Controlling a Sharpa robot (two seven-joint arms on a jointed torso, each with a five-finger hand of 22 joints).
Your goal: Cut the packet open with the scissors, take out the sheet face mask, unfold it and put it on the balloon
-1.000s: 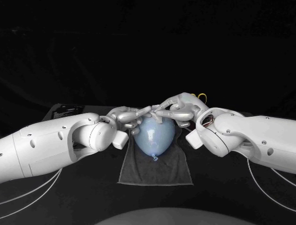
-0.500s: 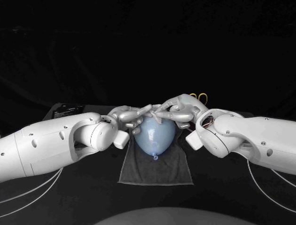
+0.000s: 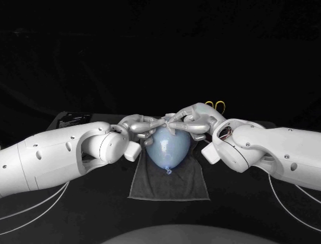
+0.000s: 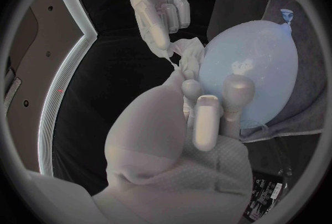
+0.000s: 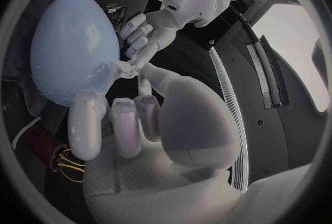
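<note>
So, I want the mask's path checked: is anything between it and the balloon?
Nothing visible. The left hand and right hand both hold the mask right beside the balloon, with no object between.

The head view is dim: the black table (image 3: 233, 218) and backdrop swallow the light. The left arm (image 3: 43, 157) and right arm (image 3: 285, 152) stand bright, lit from above, with their undersides shaded. The balloon (image 3: 168, 147) carries a soft sheen, and the mask (image 5: 129, 69) reads stark white. Both wrist views are fisheye circles in which straight edges bend near the rim. A light strip (image 4: 66, 69) glares, and a pale panel (image 5: 294, 41) washes out.
</note>
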